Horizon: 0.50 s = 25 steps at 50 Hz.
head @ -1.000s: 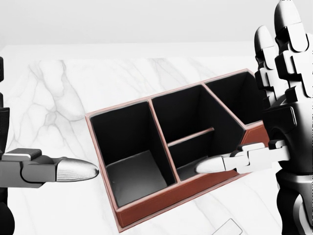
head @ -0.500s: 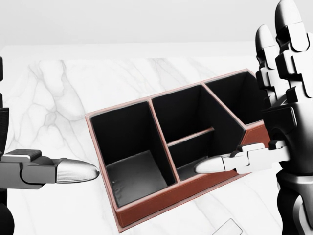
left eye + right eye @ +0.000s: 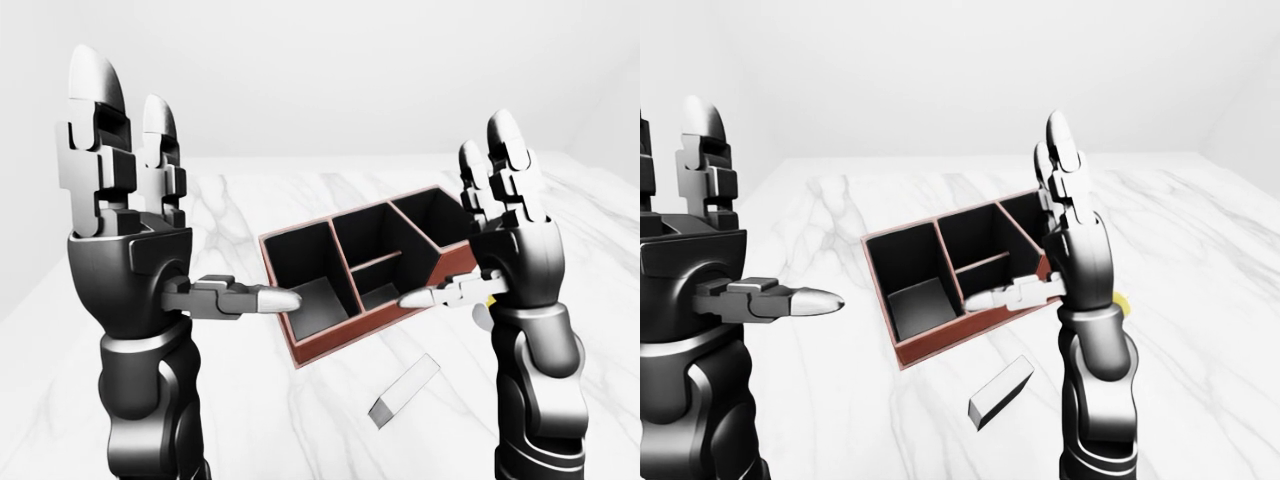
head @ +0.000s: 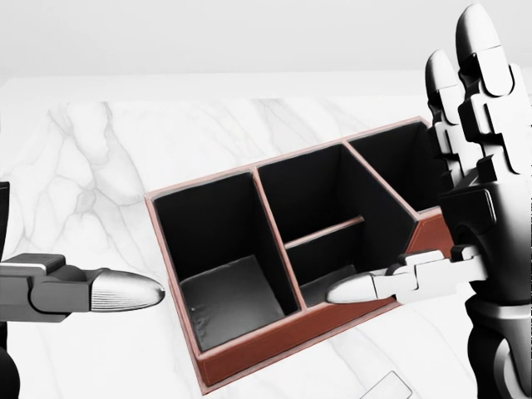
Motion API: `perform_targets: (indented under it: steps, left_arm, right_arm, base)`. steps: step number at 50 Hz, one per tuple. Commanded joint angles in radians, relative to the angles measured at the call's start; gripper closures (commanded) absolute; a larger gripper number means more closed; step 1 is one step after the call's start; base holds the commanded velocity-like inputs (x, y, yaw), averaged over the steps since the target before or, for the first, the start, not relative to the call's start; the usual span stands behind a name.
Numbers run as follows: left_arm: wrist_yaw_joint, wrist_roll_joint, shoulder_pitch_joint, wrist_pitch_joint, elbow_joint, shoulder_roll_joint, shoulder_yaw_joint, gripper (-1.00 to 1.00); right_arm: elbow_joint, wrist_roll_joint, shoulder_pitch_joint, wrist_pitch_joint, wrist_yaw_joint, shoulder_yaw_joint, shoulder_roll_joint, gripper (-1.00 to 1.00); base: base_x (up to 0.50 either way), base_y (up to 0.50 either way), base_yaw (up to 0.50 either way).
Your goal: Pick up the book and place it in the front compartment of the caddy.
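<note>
book is seen flat on the marble, just below the caddy, long axis slanted toward its right end | right hand is raised above it, nearer, fingers spread, nothing held | left hand is likewise spread, empty

Your head view looks down close on the caddy; both eye views sit farther back, sharing caddy, raised arms and marble surface.

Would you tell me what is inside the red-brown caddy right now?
The red-brown caddy shows only empty black compartments; the pale grey book lies outside on the marble table. The right hand covers its right-hand end.
</note>
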Motion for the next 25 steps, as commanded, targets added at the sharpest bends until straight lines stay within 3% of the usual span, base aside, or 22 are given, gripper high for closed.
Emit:
perform_targets:
  steps: [1,25]
  left_arm:
    - [-0.002,-0.006,-0.001,0.0,-0.007,0.004,0.012,-1.0]
    - [-0.014,-0.017,-0.003,0.0,-0.021,0.027,0.057,-1.0]
  right_arm:
    - [-0.011,-0.015,0.014,0.0,0.012,0.01,0.006,-1.0]
    - [-0.109,-0.171,0.065,0.0,0.143,0.051,0.009,-1.0]
  base:
    - [0.0,0.0,0.0]
    - [0.0,0.0,0.0]
